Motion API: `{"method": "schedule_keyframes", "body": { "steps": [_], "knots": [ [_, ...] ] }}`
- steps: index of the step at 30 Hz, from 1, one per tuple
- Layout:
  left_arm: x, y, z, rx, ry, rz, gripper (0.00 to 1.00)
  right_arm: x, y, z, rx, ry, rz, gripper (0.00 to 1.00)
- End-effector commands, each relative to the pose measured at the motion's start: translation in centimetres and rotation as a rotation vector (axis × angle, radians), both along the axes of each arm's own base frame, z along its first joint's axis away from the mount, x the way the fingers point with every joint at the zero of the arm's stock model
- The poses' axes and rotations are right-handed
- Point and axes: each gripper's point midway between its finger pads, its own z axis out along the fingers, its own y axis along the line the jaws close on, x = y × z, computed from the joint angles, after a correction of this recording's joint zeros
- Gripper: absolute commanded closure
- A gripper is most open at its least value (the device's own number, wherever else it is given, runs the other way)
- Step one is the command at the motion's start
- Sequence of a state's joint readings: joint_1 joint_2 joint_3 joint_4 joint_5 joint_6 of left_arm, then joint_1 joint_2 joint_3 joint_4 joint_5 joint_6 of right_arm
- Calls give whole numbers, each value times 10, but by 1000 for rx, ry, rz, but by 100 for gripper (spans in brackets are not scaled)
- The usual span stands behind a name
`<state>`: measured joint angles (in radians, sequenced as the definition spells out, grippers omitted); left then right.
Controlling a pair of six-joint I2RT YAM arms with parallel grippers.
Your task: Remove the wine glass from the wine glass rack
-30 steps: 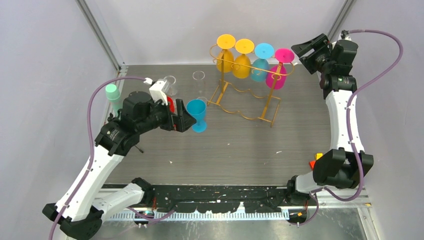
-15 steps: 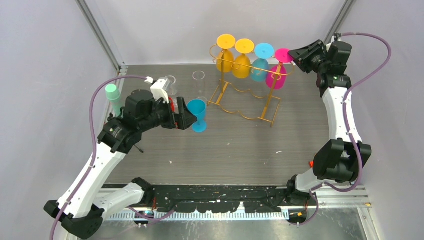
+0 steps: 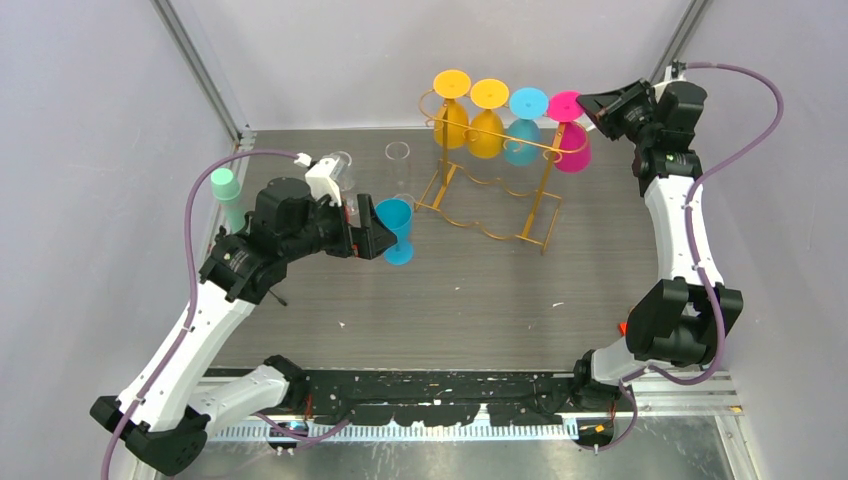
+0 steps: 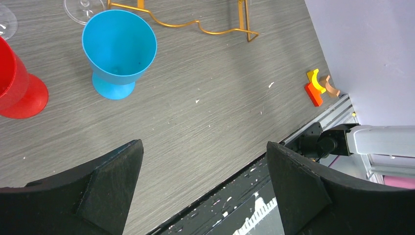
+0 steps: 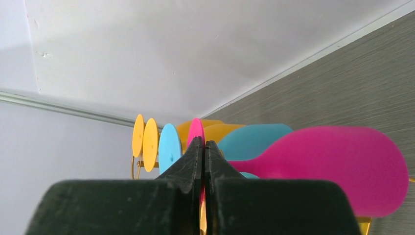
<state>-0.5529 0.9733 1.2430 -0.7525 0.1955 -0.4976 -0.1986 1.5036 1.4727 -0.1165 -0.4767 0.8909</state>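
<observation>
The gold wire wine glass rack (image 3: 482, 222) stands at the back of the table with several coloured glasses hanging bowl-down from its top rail. The pink wine glass (image 3: 573, 146) hangs at the right end, bowl swung out to the right. My right gripper (image 3: 592, 106) is shut on the edge of its flat foot; the right wrist view shows the fingers (image 5: 203, 141) pinching the pink disc (image 5: 196, 129) with the pink bowl (image 5: 342, 166) to the right. My left gripper (image 3: 375, 240) is open and empty (image 4: 203, 145), next to a blue glass (image 4: 120, 46) standing on the table.
Two yellow glasses (image 3: 452, 112) and a light blue one (image 3: 522, 135) hang on the rack beside the pink one. A red glass (image 4: 14, 83), two clear glasses (image 3: 397, 152) and a green cup (image 3: 226, 187) stand at the left. Small coloured blocks (image 4: 318, 88) lie by the right edge.
My right gripper moved in from the right and shut on the pink glass's foot. The pink bowl has swung right, away from the rack. The left arm has barely moved.
</observation>
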Motion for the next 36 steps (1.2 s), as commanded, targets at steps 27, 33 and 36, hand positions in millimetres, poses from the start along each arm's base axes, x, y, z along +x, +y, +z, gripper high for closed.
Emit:
{"method": "schedule_keyframes", "body": {
  "steps": [27, 33, 36],
  "knots": [
    [21, -21, 50, -95, -244, -87, 0, 32, -17, 78, 103, -358, -78, 100],
    [7, -41, 61, -202, -302, -214, 0, 12, -20, 96, 30, -376, -114, 100],
    [4, -40, 67, -223, -306, -214, 0, -1, -18, 114, 6, -411, -117, 100]
  ]
}}
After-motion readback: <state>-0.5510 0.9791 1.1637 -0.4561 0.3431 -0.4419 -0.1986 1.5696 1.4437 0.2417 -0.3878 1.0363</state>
